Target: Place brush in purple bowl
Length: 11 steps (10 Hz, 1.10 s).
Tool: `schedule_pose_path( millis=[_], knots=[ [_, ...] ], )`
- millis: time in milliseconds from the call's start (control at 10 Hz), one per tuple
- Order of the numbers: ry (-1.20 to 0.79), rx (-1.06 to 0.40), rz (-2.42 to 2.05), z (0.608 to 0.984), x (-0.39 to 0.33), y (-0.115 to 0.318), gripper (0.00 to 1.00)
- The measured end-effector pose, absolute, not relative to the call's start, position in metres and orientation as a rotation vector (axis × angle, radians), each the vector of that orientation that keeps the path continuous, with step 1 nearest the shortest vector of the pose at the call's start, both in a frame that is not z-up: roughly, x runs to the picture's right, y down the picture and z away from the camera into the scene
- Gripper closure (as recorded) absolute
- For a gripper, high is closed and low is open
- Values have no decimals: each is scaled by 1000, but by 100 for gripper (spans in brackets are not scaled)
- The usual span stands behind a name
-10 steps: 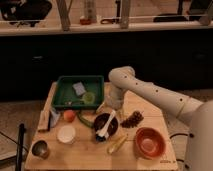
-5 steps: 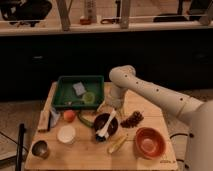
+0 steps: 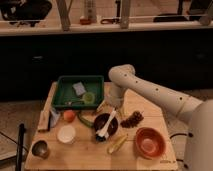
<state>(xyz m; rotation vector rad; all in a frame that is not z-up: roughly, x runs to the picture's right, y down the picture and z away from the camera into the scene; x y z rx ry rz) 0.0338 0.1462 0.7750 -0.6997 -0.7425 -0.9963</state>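
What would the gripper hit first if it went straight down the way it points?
The gripper hangs pointing down at the far rim of the purple bowl. It would probably first meet the handle end of the brush lying across that bowl. Depth is unclear.

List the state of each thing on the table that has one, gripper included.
brush: lying slantwise across the purple bowl, head over the near rim.
purple bowl: upright, brush resting on it.
orange bowl: upright.
white cup: upright.
metal cup: upright.
green tray: flat, sponge inside.
gripper: low just behind the purple bowl, by the brush's handle end.
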Motion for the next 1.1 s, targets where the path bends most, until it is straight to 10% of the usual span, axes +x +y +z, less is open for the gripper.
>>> schedule_pose_path(
  millis=[1100],
  knots=[
    [-743,-687,-1019,769,32,144,20]
  ],
)
